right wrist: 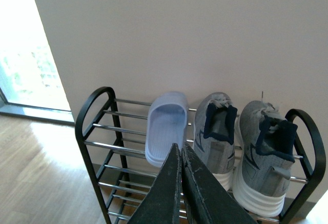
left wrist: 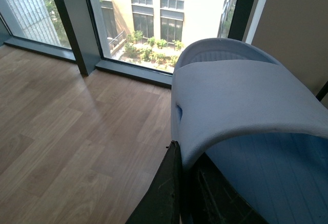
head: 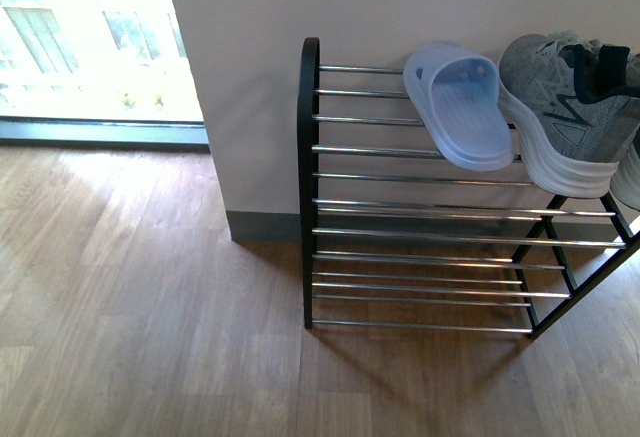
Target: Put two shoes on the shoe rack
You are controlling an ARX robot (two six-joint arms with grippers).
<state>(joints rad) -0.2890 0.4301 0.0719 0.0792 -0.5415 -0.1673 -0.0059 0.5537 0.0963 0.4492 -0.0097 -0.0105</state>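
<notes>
Window point(head: 85, 52): seen at the far left, down to the floor.
Floor point(head: 130, 287): bare wood is seen from the window to the rack's left frame.
Shoe rack point(head: 309, 187): stood against the wall point(head: 350, 7); the lower tiers are seen bare.
Slipper point(head: 458, 105): pale blue, laid on the top tier, left of the sneakers, its heel overhanging the front bar.
Two shoes point(right wrist: 241, 142): set side by side on the top tier, right of the slipper, soles past the front bar.
Left gripper point(left wrist: 179, 193): jaws are seen close against another slipper; the grip cannot be told.
Right gripper point(right wrist: 180, 183): jaws pressed together, empty, held before the rack.
</notes>
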